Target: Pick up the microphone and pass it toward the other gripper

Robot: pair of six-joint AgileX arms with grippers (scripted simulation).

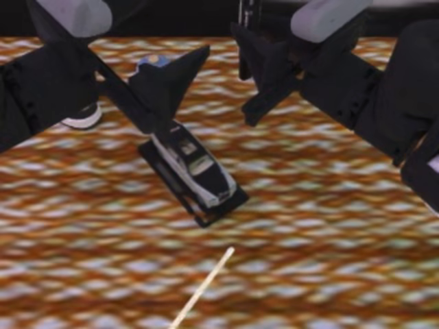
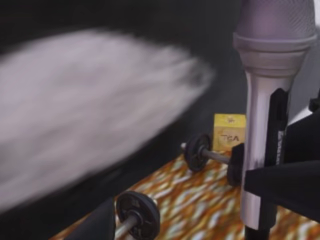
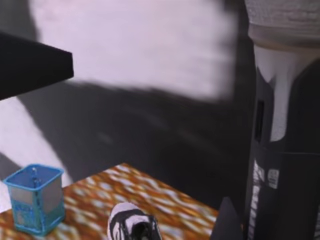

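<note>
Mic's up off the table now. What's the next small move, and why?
Probably ease the two grippers a little closer together. The microphone is raised and shows close up in both wrist views, yet the top view shows a gap between the left gripper and the right gripper. I cannot tell which one grips it.

an orange-and-white patterned table (image 1: 329, 226) is seen; a toy car (image 1: 199, 169) on a black base, a thin pale stick (image 1: 203, 286), two dumbbells (image 2: 210, 155), a yellow box (image 2: 229, 131) and a blue cup (image 3: 36, 198) are laid on it.
</note>
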